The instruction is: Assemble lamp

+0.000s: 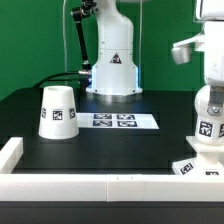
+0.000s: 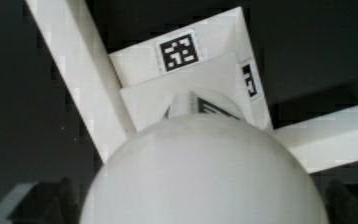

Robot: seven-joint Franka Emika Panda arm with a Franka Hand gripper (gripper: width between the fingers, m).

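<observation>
Bulb over the base at the right, gripper above it.

The gripper [image 1: 208, 78] hangs just above the ball-shaped bulb [image 1: 208, 112], which stands upright over the low sloped base [image 1: 198, 160] at the near right. The fingers show at the bottom corners of the wrist view, open on either side of the bulb, but I cannot tell whether they grip it. The shade [image 1: 58, 112] stands at the left, well apart, with the marker board [image 1: 125, 121] between.

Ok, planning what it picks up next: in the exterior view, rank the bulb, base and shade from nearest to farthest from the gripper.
1. Bulb, directly under the gripper, exterior view's right.
2. Base, just beneath the bulb.
3. Shade, far over on the exterior view's left.
</observation>
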